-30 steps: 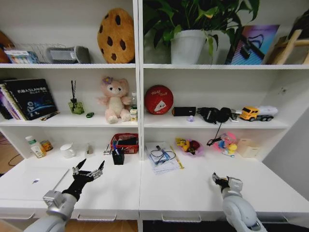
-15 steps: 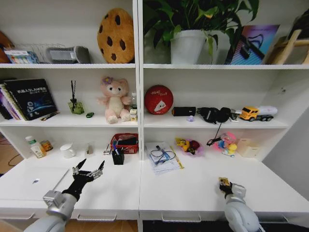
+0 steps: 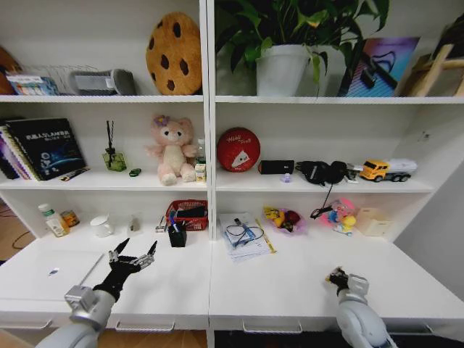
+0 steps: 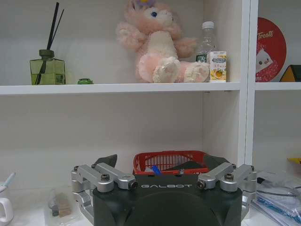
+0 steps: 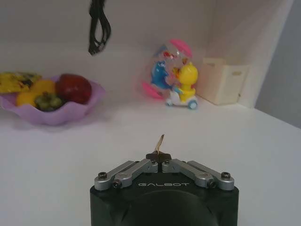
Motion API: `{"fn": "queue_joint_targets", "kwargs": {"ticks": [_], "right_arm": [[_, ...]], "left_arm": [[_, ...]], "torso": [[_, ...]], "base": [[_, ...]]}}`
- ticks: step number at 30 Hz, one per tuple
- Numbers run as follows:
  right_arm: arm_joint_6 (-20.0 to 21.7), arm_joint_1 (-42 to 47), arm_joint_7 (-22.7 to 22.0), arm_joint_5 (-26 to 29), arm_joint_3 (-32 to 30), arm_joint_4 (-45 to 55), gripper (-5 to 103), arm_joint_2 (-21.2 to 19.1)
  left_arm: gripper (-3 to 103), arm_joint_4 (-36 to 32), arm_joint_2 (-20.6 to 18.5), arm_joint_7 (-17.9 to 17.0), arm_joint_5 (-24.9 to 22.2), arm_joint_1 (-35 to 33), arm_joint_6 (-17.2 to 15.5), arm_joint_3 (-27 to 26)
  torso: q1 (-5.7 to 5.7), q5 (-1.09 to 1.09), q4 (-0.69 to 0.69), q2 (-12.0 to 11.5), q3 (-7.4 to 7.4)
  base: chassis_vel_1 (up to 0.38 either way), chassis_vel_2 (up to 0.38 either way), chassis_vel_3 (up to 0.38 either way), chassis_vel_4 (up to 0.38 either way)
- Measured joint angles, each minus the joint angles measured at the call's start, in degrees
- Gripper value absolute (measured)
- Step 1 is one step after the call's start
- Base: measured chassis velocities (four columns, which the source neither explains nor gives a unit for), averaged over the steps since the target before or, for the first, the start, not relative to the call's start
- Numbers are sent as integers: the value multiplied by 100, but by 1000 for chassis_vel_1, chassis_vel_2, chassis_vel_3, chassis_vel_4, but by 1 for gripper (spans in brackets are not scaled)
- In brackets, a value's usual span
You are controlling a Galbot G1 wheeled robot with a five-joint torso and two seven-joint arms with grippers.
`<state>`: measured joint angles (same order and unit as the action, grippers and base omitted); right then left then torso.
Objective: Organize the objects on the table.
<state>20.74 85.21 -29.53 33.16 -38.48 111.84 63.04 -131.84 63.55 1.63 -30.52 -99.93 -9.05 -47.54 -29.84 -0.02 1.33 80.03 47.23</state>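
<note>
On the long white table (image 3: 290, 279) | at 7 o'clock left gripper (image 3: 132, 259) wide open, empty, beside flat silver laptop (image 3: 54, 267), likely ready to grab | at 5 o'clock right gripper (image 3: 336, 277) pinched on a thin gold packet, holding it

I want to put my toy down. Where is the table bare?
Bare: the table between the papers and the right gripper. Crowded: the back edge, around the fruit bowl.

furniture: white shelving unit (image 3: 209, 181), two bays, three tiers | surface: white (image 3: 275, 279), drawers with slim handles below | floor: wood at left (image 3: 9, 235) | wall: grey at right (image 3: 442, 239)
</note>
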Motion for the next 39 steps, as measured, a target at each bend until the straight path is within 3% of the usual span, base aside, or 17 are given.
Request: {"fn": "queue_joint_targets", "kwargs": {"ticks": [5, 12, 19, 29, 30, 34, 36, 39], "right_arm": [[-250, -582, 331, -129, 367, -304, 0, -111], [-499, -2191, 1084, -283, 950, -1410, 0, -205], [-623, -3161, 1242, -293, 1433, -2347, 0, -258], [-1078, -4338, 1480, -470, 2017, -3536, -3, 86], [-1104, -4422, 1463, -538, 2033, -3644, 7, 122], [-1179, -4473, 1440, -664, 2025, -3776, 17, 143], [-1183, -4380, 1400, -649, 1954, -3676, 28, 91], [-1125, -4176, 1385, -600, 1871, -3457, 33, -1]], "left_arm": [[100, 0, 1, -1, 0, 0, 0, 0], [100, 0, 0, -2, 0, 0, 0, 0], [100, 0, 0, -1, 0, -1, 0, 0], [100, 0, 0, -1, 0, 0, 0, 0], [100, 0, 0, -1, 0, 0, 0, 0], [100, 0, 0, -1, 0, 0, 0, 0], [100, 0, 0, -1, 0, 0, 0, 0], [100, 0, 0, -1, 0, 0, 1, 0]], "torso": [[0, 0, -1, 0, 0], [-1, 0, -2, 0, 1], [-1, 1, -2, -1, 1], [-1, 0, -3, 0, 1], [-1, 0, -2, 0, 0], [0, 1, -2, 0, 0], [0, 1, -2, 0, 0], [0, 0, -1, 0, 0]], "base": [[0, 0, 0, 0], [0, 0, 0, 0], [0, 0, 0, 0], [0, 0, 0, 0], [0, 0, 0, 0], [0, 0, 0, 0], [0, 0, 0, 0], [0, 0, 0, 0]]}}
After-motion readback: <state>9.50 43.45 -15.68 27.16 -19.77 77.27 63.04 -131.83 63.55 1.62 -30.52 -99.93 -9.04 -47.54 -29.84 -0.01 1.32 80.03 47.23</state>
